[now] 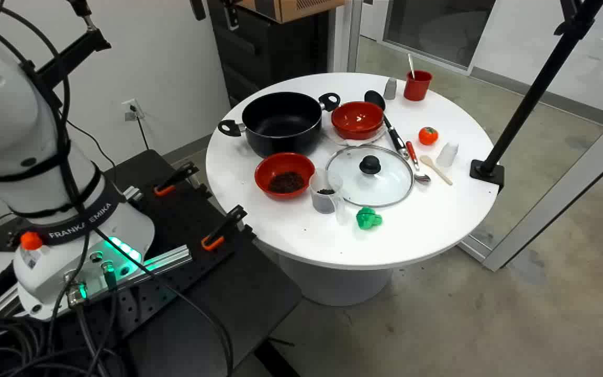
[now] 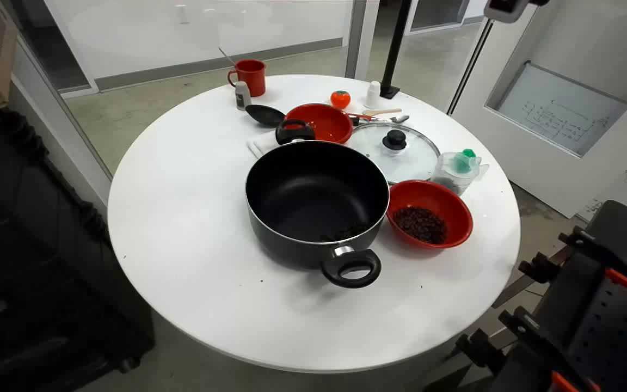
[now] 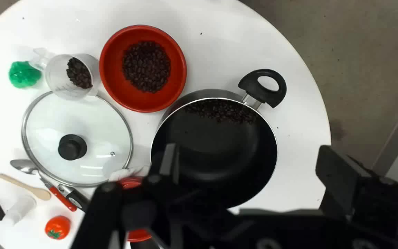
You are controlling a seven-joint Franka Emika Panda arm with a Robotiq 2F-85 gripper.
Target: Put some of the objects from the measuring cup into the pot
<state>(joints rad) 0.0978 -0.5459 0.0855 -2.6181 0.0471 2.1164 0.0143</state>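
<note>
Chief: What are you finding?

Inspector: The round table (image 2: 183, 228) is carrying the pot (image 2: 313, 185) inward of its edge. The gripper (image 3: 249, 164) is hovering well above, jaws spread, grasping nothing. Toward the robot-side edge, a red bowl (image 3: 138, 101) is sitting just beside the measuring cup (image 3: 56, 79), which is standing upright. Dark beans (image 3: 219, 110) are lying in pot and cup alike.

Chief: Advice?

Inspector: The transfer is probably nearing completion. If continuing, the gripper should be clasping the cup squarely, clearing the bowl, then tipping slowly over the pot's middle.
</note>
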